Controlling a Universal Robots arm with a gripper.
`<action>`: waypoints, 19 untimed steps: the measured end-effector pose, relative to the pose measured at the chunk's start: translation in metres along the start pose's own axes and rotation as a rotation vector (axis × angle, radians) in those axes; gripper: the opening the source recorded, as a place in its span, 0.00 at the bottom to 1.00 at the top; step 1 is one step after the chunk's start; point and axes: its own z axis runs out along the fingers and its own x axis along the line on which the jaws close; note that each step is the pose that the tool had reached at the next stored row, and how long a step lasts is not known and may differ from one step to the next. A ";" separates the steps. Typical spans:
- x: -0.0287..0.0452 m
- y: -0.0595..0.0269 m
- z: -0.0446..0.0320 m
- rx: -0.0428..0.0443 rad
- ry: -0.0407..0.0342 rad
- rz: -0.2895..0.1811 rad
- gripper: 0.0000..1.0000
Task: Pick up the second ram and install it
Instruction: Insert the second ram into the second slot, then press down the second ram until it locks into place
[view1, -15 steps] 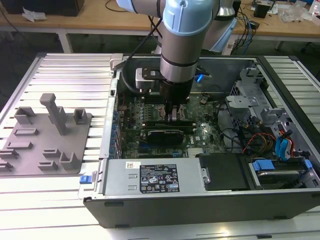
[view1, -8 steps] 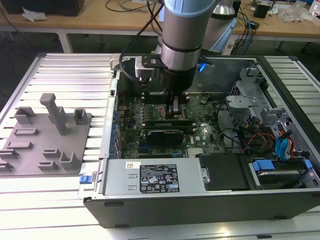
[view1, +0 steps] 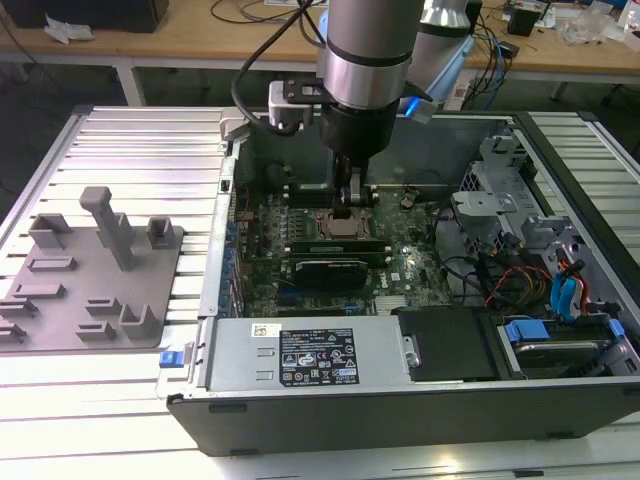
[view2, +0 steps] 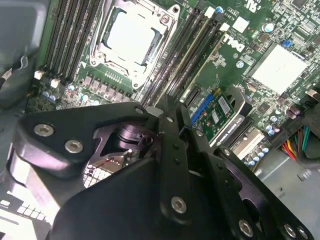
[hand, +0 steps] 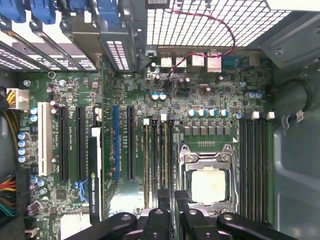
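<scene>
We see the gripper (view1: 353, 203) lowered inside an open computer case (view1: 560, 180), fingers nearly closed over the memory slots at nine o'clock of the CPU socket (hand: 209, 184) in the first wrist view. The second ram (hand: 165, 160) stands seated there, beneath the fingertips; we cannot tell if they grip it.

Bright overhead light; glare on the metal slats (view1: 130, 140) (lower corner overexposed).

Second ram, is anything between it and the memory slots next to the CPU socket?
Nothing visible does. The gripper hangs directly over the memory slots beside the CPU socket, and the second ram seems to lie along one already.
</scene>
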 end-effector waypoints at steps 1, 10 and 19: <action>0.0000 0.0000 -0.0001 0.0000 0.0001 0.000 0.16; -0.0001 0.0000 -0.0019 0.0000 0.0001 0.000 0.16; -0.0003 0.0000 -0.0042 0.0000 0.0001 0.000 0.08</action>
